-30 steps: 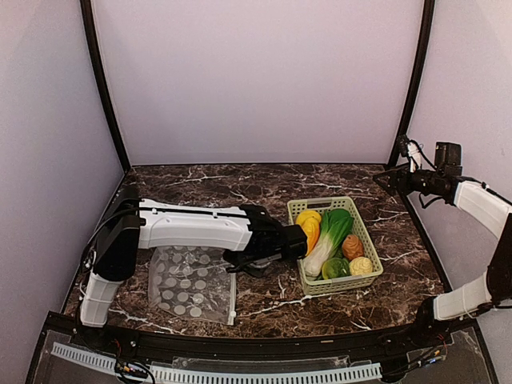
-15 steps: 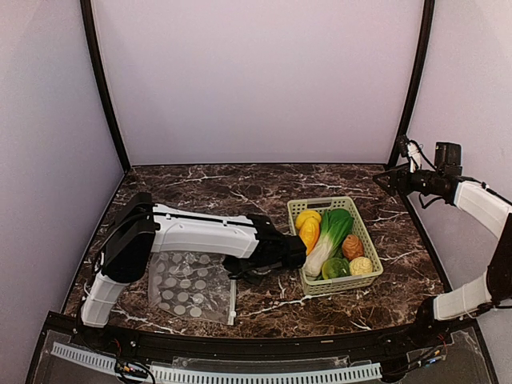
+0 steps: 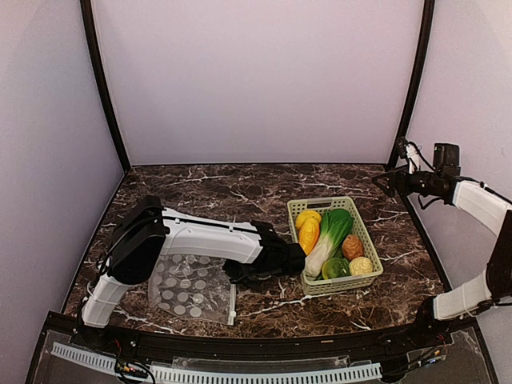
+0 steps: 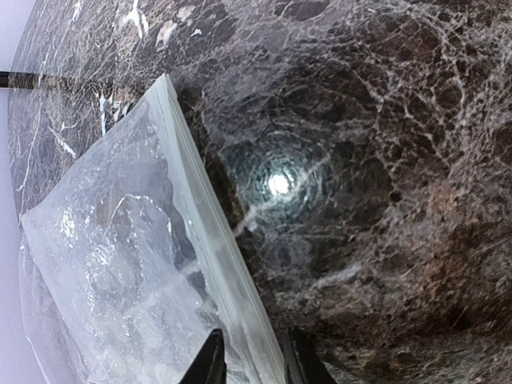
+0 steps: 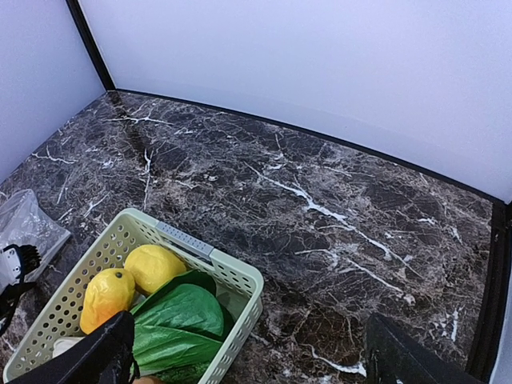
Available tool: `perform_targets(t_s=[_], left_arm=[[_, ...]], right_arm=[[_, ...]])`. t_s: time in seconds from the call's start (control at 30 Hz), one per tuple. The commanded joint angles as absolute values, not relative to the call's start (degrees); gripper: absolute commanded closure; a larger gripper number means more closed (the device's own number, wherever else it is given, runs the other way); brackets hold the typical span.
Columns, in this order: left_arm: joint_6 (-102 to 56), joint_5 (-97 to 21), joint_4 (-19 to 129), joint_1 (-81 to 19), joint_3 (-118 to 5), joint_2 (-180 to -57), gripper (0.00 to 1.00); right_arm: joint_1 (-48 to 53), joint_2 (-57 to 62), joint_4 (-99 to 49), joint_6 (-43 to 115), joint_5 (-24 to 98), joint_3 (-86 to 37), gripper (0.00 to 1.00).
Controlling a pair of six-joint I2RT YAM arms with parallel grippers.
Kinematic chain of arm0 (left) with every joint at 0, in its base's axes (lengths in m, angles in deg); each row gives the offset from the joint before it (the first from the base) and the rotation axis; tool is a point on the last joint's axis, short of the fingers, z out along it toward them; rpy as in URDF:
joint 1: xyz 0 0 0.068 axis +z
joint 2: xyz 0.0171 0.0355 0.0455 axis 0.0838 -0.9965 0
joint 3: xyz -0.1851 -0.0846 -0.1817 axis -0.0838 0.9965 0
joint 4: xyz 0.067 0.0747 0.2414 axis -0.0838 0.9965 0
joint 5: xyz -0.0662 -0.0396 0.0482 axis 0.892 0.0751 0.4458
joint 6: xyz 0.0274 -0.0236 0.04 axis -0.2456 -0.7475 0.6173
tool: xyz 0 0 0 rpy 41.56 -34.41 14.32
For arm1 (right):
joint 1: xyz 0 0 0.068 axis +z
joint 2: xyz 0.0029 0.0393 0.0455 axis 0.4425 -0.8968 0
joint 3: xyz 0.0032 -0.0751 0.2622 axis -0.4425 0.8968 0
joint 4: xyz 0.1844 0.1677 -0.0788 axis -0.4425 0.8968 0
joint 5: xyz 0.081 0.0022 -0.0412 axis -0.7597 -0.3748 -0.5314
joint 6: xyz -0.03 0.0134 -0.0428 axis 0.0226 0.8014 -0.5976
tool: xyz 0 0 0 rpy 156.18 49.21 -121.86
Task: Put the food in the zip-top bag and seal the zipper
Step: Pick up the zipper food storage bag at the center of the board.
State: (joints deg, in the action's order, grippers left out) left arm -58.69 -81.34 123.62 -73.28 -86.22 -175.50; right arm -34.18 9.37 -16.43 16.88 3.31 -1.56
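Note:
The zip-top bag (image 3: 189,291), clear with white dots, lies flat on the marble near the front left. My left gripper (image 3: 242,277) is low at its right edge. In the left wrist view its jaws (image 4: 254,362) stand narrowly apart, one on either side of the zipper (image 4: 213,240), a clear strip along the bag (image 4: 104,272). The food sits in the green basket (image 3: 320,202): yellow pieces (image 3: 308,229), a white-green leek (image 3: 330,234), a brown one (image 3: 352,246), a pale bumpy one (image 3: 362,266) and a green round one (image 3: 334,269). My right gripper (image 3: 386,181) hangs open, high at the far right.
The right wrist view looks down on the basket's far corner (image 5: 240,280), the yellow pieces (image 5: 132,276) and the green leaves (image 5: 180,316). Dark enclosure posts and pale walls ring the marble top (image 3: 240,188).
My left arm has drawn back from the basket and come down toward the bag's right edge, and its jaws have narrowed. The right arm has not moved.

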Motion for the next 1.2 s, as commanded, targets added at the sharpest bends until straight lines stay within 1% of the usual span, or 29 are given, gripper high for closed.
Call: perform_targets(t_s=[0.0, 0.43, 0.47, 0.53, 0.6, 0.83, 0.9, 0.93, 1.0, 1.1, 1.17], left_arm=[[-60.1, -81.8, 125.5, -73.3, -85.2, -175.7, 0.76], [-61.3, -82.6, 129.0, -73.4, -86.5, -175.1, 0.81], [-61.3, -82.4, 128.8, -73.4, -86.4, -175.1, 0.81], [-61.4, -82.1, 128.8, -73.4, -86.0, -175.1, 0.86], [-61.7, -81.9, 128.8, -73.4, -85.6, -175.1, 0.88], [-61.2, -80.3, 128.0, -72.9, -83.5, -175.1, 0.89], [-60.9, -80.2, 128.0, -72.8, -83.3, -175.1, 0.92], [-60.8, -80.4, 128.1, -72.8, -83.3, -175.1, 0.95], [-59.8, -80.7, 128.6, -72.8, -84.6, -175.0, 0.99], [-58.2, -82.1, 130.5, -72.7, -87.8, -174.8, 0.99], [-57.1, -83.6, 132.6, -72.7, -91.3, -174.7, 0.99]], right_arm=[[-34.3, 8.5, -16.3, 16.2, 2.8, -1.4, 0.04], [-34.4, 7.3, -16.2, 16.2, 2.7, -1.6, 0.04], [-34.3, 7.3, -16.2, 16.2, 2.6, -1.5, 0.04], [-34.3, 7.3, -16.2, 16.2, 2.6, -1.5, 0.04], [-34.4, 7.1, -16.2, 16.2, 2.7, -1.6, 0.04], [-34.3, 6.8, -16.2, 16.4, 2.5, -1.6, 0.04], [-34.3, 6.8, -16.2, 16.4, 2.5, -1.6, 0.04], [-34.3, 7.0, -16.2, 16.4, 2.5, -1.6, 0.04], [-34.3, 7.2, -16.1, 16.4, 2.4, -1.5, 0.04], [-34.3, 8.3, -16.7, 16.7, 2.2, -1.5, 0.05], [-34.1, 9.7, -17.8, 19.7, 2.9, -1.5, 0.06]])
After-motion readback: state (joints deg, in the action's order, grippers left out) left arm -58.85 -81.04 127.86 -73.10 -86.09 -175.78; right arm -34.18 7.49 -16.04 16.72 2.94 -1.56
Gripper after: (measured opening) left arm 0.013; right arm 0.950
